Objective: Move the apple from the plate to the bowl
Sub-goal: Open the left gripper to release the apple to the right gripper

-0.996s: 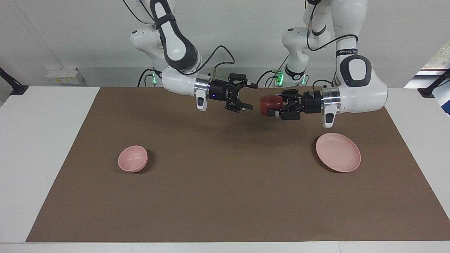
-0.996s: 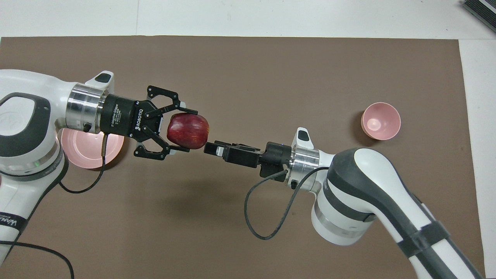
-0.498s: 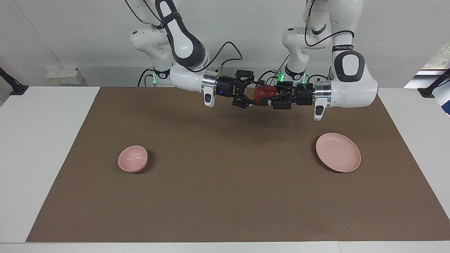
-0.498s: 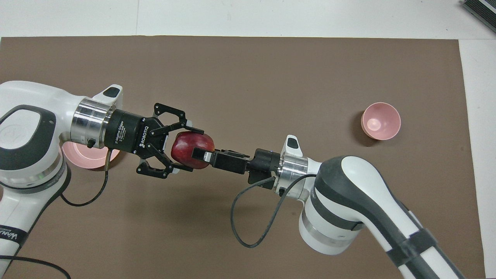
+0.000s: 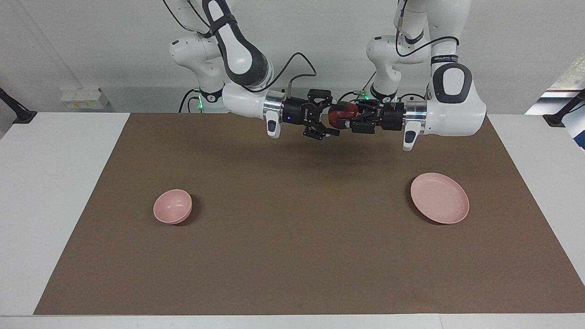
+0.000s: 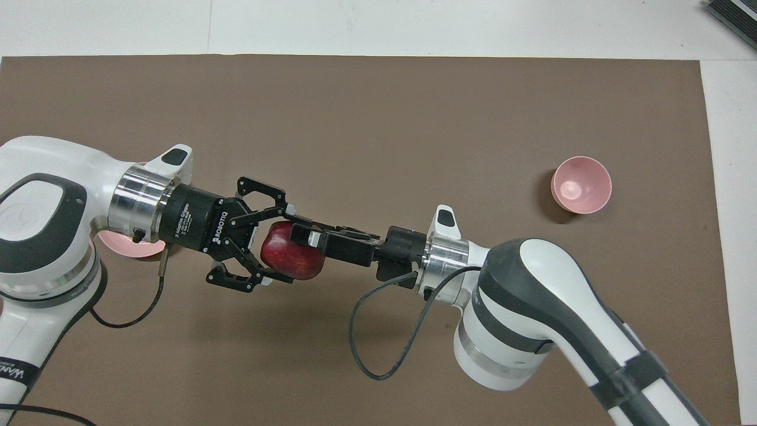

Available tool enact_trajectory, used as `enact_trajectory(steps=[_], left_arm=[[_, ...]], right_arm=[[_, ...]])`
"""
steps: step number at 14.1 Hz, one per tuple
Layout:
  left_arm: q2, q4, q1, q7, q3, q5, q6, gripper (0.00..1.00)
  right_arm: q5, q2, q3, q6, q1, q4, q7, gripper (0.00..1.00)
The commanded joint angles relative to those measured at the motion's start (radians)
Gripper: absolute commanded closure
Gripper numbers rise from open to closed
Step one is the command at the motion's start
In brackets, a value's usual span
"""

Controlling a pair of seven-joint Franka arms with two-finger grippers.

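**Clerk:** Brown mat (image 5: 292, 256) over a white table, plain wall past the robots. Item one, the plate (image 5: 439, 198): pale pink, flat on the mat toward the left arm's end, nothing on it. Item two, the bowl (image 5: 172, 206): pale pink, deep, toward the right arm's end, well apart from the plate, nothing in it

**Checker:** And the apple?

**Clerk:** Item three, the apple (image 6: 291, 259): dark red, up in the air over the middle of the mat, between the two grippers. Left gripper (image 5: 346, 119): clamped on the apple, arm held level. Right gripper (image 6: 307, 238): fingers spread wide, set around the apple from its free side; whether they press on it yet, I cannot tell

**Checker:** So which step is that?

**Clerk:** A handover in mid-air, by my reading. Lifting off the plate looks done; carrying to the bowl is not yet begun

**Checker:** What does the next move want?

**Clerk:** I would say the right gripper needs to close firmly on the apple first, and only then should the left one let go and draw clear. Release too soon and a round fruit drops and rolls on the mat. After that, a carry toward the bowl and a low release inside its rim, since the bowl is narrow
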Motion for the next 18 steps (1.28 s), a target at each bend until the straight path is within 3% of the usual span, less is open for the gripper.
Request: enact_trajectory(steps=[1,6,9,12,13,14,18], left_arm=[[-0.032,-0.036,-0.010,0.012,0.011,-0.024,-0.005,1.00],[-0.031,-0.036,-0.015,0.012,0.011,-0.024,-0.005,1.00],[-0.032,-0.035,-0.016,0.012,0.011,-0.024,-0.005,1.00],[-0.031,-0.035,-0.016,0.012,0.011,-0.024,-0.004,1.00],[-0.031,-0.033,-0.016,0.010,0.011,-0.024,-0.002,0.73],[-0.026,-0.024,-0.018,-0.002,0.011,-0.021,-0.004,0.01],[-0.028,-0.020,-0.024,-0.002,0.014,-0.004,-0.002,0.00]], right_arm=[[0.034,-0.012,0.005,0.065,0.038,-0.007,-0.051,0.00],[0.019,-0.013,0.004,0.075,0.041,-0.009,-0.051,0.00],[0.006,-0.010,0.004,0.074,0.039,-0.007,-0.054,0.56],[0.005,-0.007,0.004,0.072,0.038,-0.004,-0.060,0.71],[0.005,-0.007,0.004,0.071,0.036,-0.001,-0.063,0.72],[0.003,-0.007,0.004,0.072,0.032,-0.001,-0.069,0.72],[-0.142,-0.010,0.002,0.075,0.004,-0.001,-0.049,0.74]])
